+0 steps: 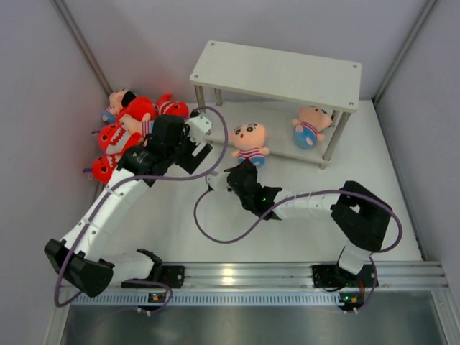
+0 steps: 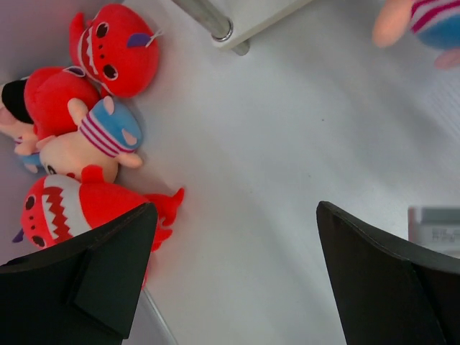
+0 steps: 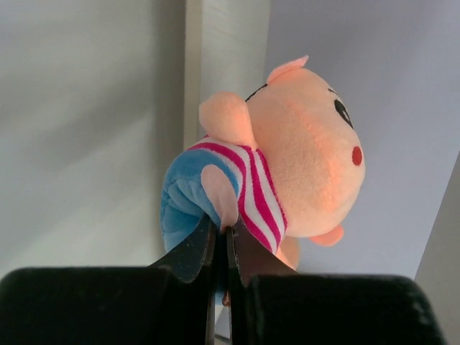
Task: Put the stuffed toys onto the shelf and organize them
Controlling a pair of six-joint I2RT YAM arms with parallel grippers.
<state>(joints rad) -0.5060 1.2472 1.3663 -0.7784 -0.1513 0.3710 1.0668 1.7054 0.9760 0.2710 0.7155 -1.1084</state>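
Note:
The off-white two-tier shelf (image 1: 280,70) stands at the back. One striped-shirt doll (image 1: 310,126) lies on its lower tier at the right. My right gripper (image 1: 244,168) is shut on a second doll (image 1: 250,140) at the lower tier's front edge. In the right wrist view the jaws (image 3: 226,233) pinch this doll (image 3: 287,165) by its blue trousers. My left gripper (image 1: 195,140) is open and empty beside a pile of red sharks (image 1: 115,136) and dolls (image 1: 118,99) at the left wall. The left wrist view shows the open gripper (image 2: 237,266) above bare table, with sharks (image 2: 115,50) and a doll (image 2: 97,140) to its left.
The grey side wall (image 1: 43,108) is right behind the toy pile. A silver shelf leg (image 2: 208,18) stands close to the left gripper. Purple cables (image 1: 215,237) loop over the table between the arms. The arm-base rail (image 1: 237,274) runs along the near edge.

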